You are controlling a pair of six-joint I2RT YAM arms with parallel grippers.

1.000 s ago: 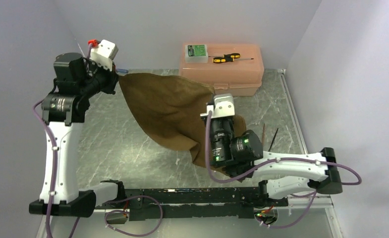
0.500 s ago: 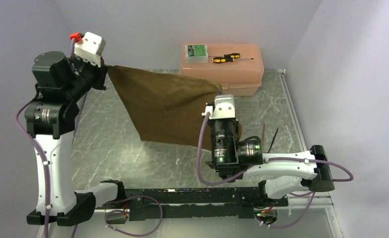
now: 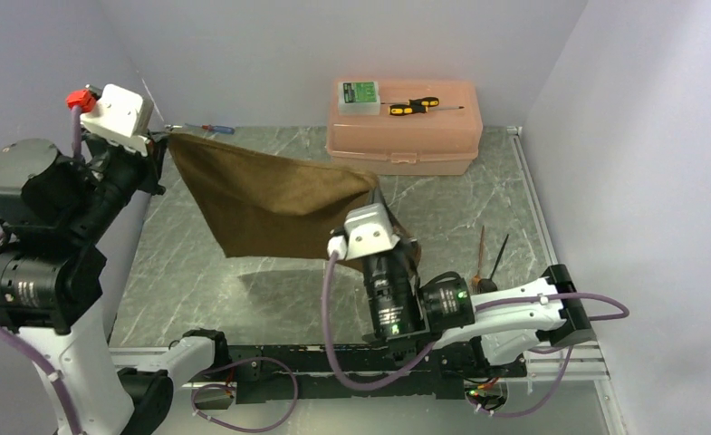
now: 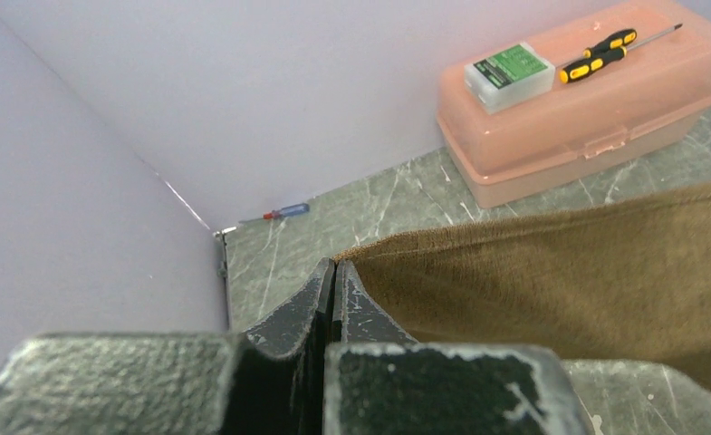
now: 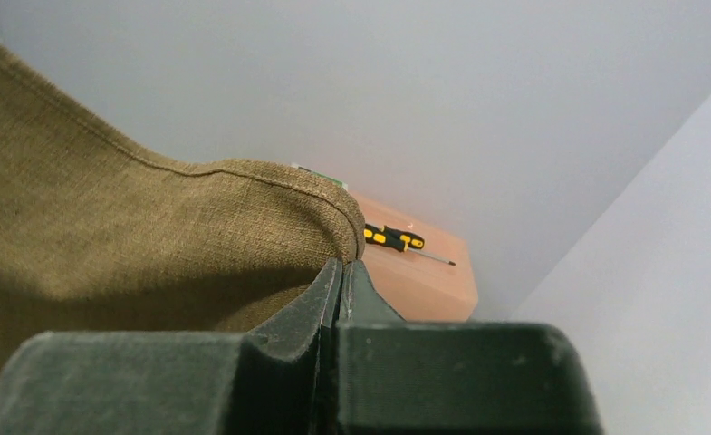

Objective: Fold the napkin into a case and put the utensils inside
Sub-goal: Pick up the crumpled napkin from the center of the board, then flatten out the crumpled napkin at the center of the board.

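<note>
Dark-brown cloth napkin (image 3: 270,204) hangs spread mid-frame, unfolded; left gripper (image 4: 333,272) and right gripper (image 5: 342,272) each clamp a corner (small dark utensils (image 3: 498,255) lie right, uncased)

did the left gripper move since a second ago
Yes. In the top view the left gripper has shifted left, farther from the pink box, pulling the napkin with it.

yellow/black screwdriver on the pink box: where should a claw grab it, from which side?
Best bet: grip the screwdriver by its yellow-and-black handle, coming straight down from above. It lies flat on the lid of the pink box, thin shaft pointing right, so the handle is the thickest part. Close across it, front to back; the green-labelled case sits just left, so stay clear.
</note>
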